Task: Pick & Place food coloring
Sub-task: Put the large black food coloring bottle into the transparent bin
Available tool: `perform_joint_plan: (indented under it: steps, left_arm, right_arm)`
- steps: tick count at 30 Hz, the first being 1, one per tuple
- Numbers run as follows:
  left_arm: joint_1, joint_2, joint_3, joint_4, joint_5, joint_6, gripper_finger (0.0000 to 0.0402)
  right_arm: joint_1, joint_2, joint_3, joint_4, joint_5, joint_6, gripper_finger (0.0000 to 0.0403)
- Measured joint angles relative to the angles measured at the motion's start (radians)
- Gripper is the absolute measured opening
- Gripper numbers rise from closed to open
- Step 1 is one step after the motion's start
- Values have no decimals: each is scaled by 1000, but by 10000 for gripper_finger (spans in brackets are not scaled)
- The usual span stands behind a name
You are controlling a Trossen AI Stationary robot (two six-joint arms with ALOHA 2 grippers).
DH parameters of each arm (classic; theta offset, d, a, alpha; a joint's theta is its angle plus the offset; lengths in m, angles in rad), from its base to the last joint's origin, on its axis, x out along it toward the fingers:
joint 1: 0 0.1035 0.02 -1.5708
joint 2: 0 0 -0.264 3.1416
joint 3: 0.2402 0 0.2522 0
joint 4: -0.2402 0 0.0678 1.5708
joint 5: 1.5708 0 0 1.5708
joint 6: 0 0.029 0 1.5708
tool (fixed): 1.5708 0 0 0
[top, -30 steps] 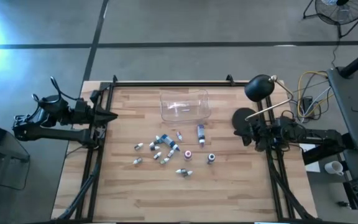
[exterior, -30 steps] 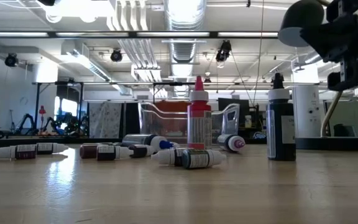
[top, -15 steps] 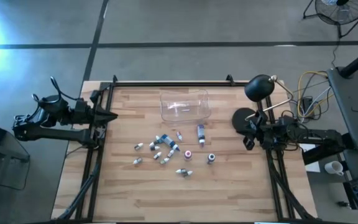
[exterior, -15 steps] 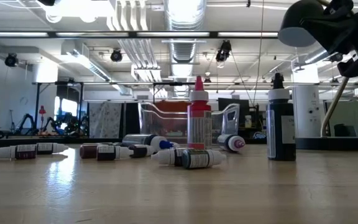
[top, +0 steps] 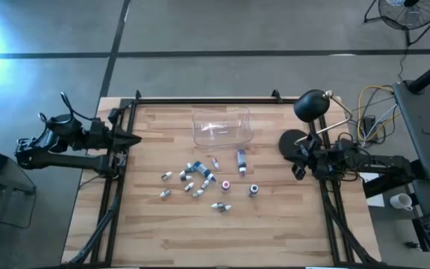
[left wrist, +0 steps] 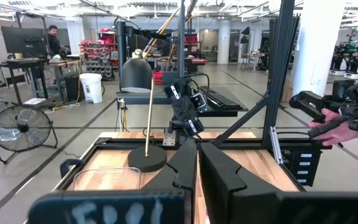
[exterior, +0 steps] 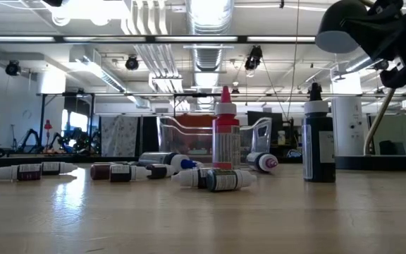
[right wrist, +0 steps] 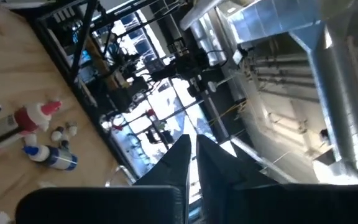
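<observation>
About a dozen tiny food coloring bottles (top: 200, 179) lie scattered on the middle of the wooden table. Most lie on their sides. A pink-capped one (exterior: 225, 134) and a dark one (exterior: 318, 141) stand upright. Some also show in the right wrist view (right wrist: 39, 118). My left gripper (top: 131, 140) is shut and empty at the table's left edge, with its fingers together in the left wrist view (left wrist: 197, 152). My right gripper (top: 298, 167) is shut and empty, above the table's right side. It is tilted in the low view (exterior: 399, 67), and its fingers are together in the right wrist view (right wrist: 191, 142).
A clear plastic tub (top: 222, 125) stands at the far middle of the table, behind the bottles. A black desk lamp (top: 310, 106) stands with its base (top: 293, 142) at the right, close to my right gripper. A person's hand (left wrist: 340, 127) holds controllers beyond the table.
My right gripper has risen a little. It has also turned a little. The bottles have not moved.
</observation>
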Motion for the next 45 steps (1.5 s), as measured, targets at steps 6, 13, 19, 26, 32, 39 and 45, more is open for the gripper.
perform_joint_plan:
  steps: [6,13,19,26,32,39,45]
  left_arm:
    - [0,0,0,0,0,0,0]
    - [0,0,0,0,0,0,0]
    - [0,0,0,0,0,0,0]
    - [0,0,0,0,0,0,0]
    - [0,0,0,0,0,0,0]
    - [0,0,0,0,0,0,0]
    - [0,0,0,0,0,0,0]
  right_arm:
    - [1,11,0,3,-79,512,18]
    - [1,21,0,21,-83,1128,18]
    - [1,20,0,240,-76,1370,18]
    - [1,19,0,570,-76,1419,18]
    - [1,24,1,598,-21,1463,18]
    - [0,94,0,489,311,1587,18]
    - [0,164,0,491,393,1610,18]
